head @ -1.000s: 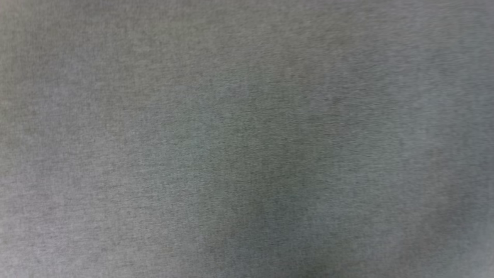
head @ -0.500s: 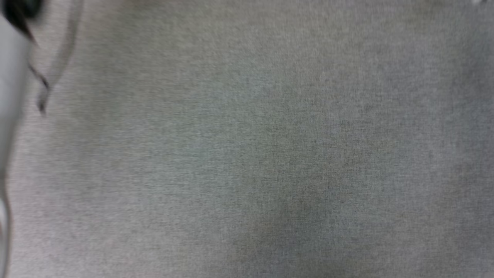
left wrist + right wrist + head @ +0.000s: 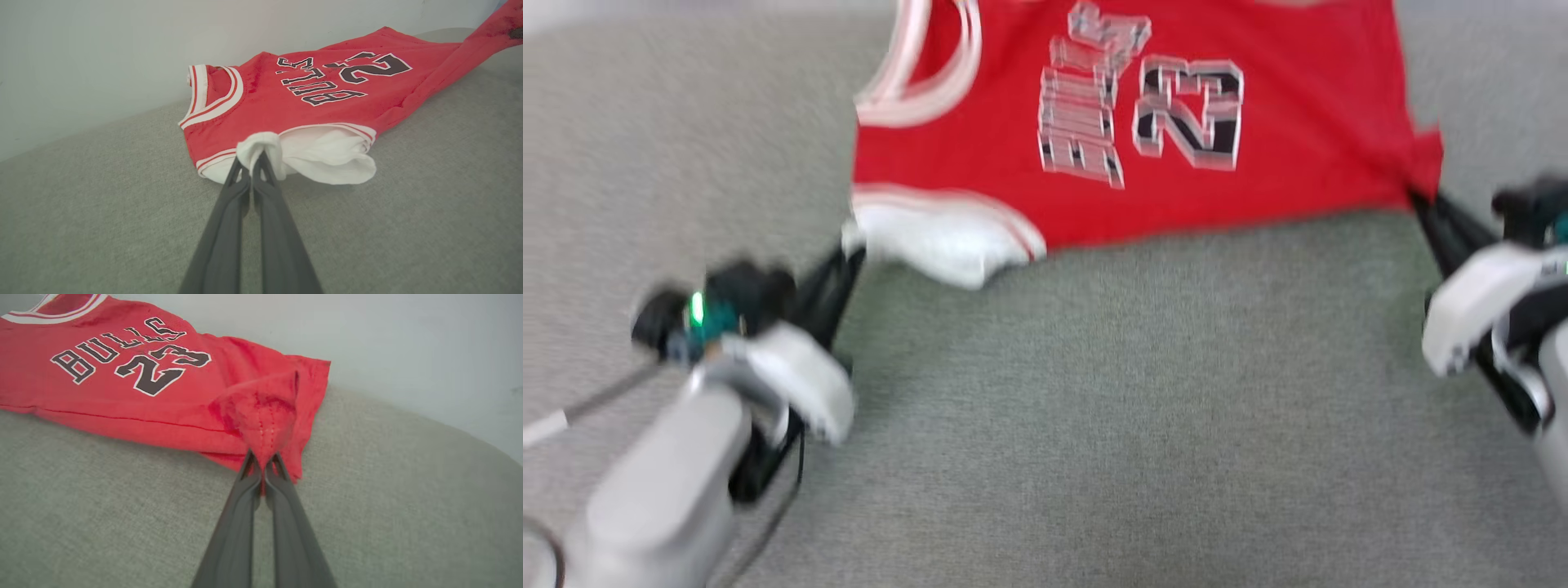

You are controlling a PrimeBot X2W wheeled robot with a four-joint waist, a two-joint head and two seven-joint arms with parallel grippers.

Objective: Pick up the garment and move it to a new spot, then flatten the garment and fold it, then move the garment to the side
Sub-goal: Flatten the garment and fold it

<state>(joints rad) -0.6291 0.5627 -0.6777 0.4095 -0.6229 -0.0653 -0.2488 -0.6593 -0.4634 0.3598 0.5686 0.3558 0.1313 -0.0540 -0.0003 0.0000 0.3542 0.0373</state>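
Note:
The garment (image 3: 1176,155) is a red jersey with white sleeves and black white-edged lettering, lying front up across the far part of the grey fabric surface (image 3: 1094,408). My left gripper (image 3: 854,253) is shut on its white sleeve (image 3: 327,155), pinching the cloth (image 3: 257,149) at the fingertips. My right gripper (image 3: 1417,200) is shut on a red bottom corner (image 3: 265,416) of the garment (image 3: 122,375), which bunches up at the tips (image 3: 263,457). The garment (image 3: 318,90) stretches between the two grippers.
The grey fabric surface (image 3: 122,518) spreads wide in front of the garment. A pale wall (image 3: 122,49) rises just behind the surface's far edge. A thin cable (image 3: 572,412) runs off the left forearm.
The head view has swung from bare grey fabric to the garment and both grippers; the camera moved.

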